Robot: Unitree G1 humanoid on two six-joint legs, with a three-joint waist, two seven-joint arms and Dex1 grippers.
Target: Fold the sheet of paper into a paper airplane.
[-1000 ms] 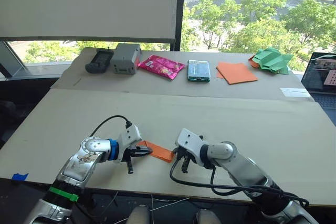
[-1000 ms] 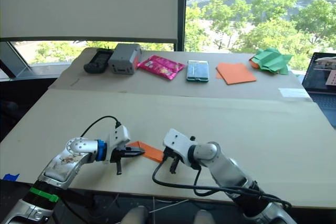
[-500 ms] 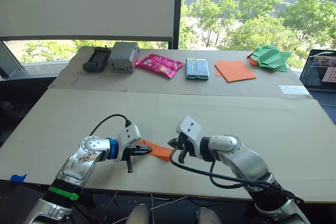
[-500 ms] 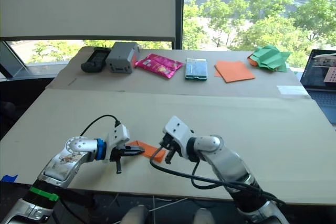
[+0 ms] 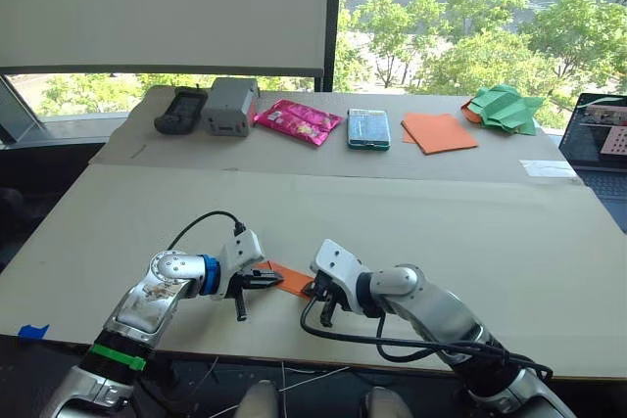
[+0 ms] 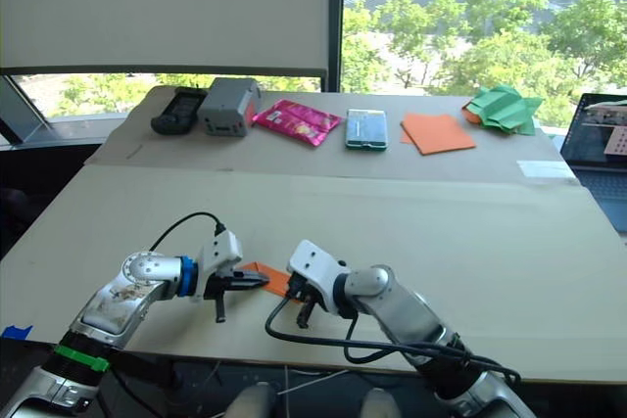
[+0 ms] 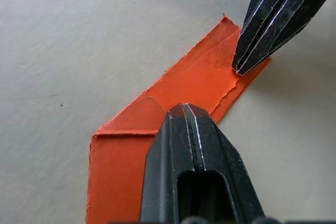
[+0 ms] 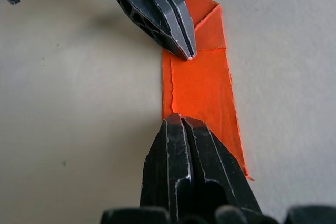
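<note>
On table top | one folded sheet of paper [image 7: 178,93] | left gripper [image 7: 184,109], right gripper [image 8: 181,121] both pressed together

The small orange paper airplane [image 7: 184,85], a narrow flat strip of folded layers with one end folded to a slanted point and ragged, slightly torn edges, lies flat on the beige table surface. In the left eye view it sits in the lower centre of the frame [image 5: 291,279], running diagonally from upper left to lower right. A crease crosses the strip where the angled flap meets the straight part.
</note>
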